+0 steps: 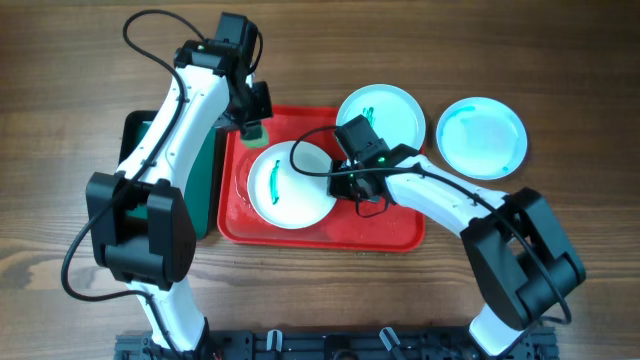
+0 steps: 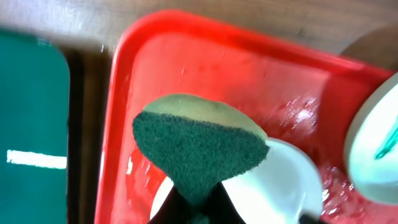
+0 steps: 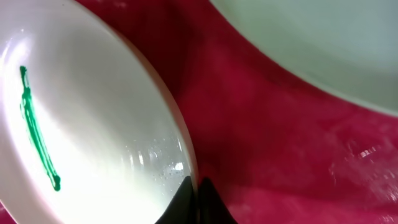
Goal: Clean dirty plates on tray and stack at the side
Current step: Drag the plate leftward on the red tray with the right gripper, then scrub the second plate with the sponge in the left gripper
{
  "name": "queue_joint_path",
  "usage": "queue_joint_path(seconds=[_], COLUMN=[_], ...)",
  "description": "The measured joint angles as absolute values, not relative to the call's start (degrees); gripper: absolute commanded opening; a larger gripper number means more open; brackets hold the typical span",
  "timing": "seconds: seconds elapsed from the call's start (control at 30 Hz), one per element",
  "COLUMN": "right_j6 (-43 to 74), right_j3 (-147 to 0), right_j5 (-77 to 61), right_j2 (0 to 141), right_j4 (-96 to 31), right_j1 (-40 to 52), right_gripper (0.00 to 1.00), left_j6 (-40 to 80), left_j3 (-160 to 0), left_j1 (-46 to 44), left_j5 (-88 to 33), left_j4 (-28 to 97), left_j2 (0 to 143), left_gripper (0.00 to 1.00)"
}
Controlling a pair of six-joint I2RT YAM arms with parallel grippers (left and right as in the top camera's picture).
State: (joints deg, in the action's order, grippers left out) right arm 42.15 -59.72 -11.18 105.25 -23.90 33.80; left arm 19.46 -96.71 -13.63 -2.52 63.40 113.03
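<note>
A white plate [image 1: 290,185] with a green smear [image 3: 37,130] lies on the red tray [image 1: 320,232]. My right gripper [image 1: 338,186] [image 3: 196,199] is shut on this plate's right rim [image 3: 183,149], one finger inside and one outside. My left gripper [image 1: 250,122] [image 2: 200,208] is shut on a green-and-yellow sponge [image 2: 199,146], held just above the tray's back left corner, beyond the plate [image 2: 273,186]. A second smeared plate [image 1: 380,115] overlaps the tray's back edge. A third, pale aqua plate [image 1: 482,137] rests on the table to the right.
A dark green tray [image 1: 210,190] [image 2: 31,112] lies beside the red tray's left side, partly under my left arm. The tray floor [image 3: 267,137] looks wet. Bare wooden table [image 1: 560,80] surrounds everything.
</note>
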Motion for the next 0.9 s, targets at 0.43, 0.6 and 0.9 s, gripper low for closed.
queue_joint_path(seconds=[0.43, 0.6, 0.9], right_j6=[39.88, 38.72, 38.3], right_j3=[-60.16, -60.16, -60.16], right_j5=[-15.57, -16.08, -16.29], right_j2=[107.79, 107.79, 107.81], right_j4=[-20.47, -20.49, -20.45], right_j1=[33.32, 33.32, 33.32], right_gripper=[0.04, 0.04, 0.04], left_j6=[19.68, 22.81, 24.84], left_j3=[-87.2, -78.26, -69.82], left_j1=[-16.25, -18.98, -20.75], left_j5=[-2.52, -0.69, 2.09], left_j4=[60.99, 54.68, 44.16], left_j2=[113.06, 113.03, 110.3], left_gripper=[0.04, 0.04, 0.04])
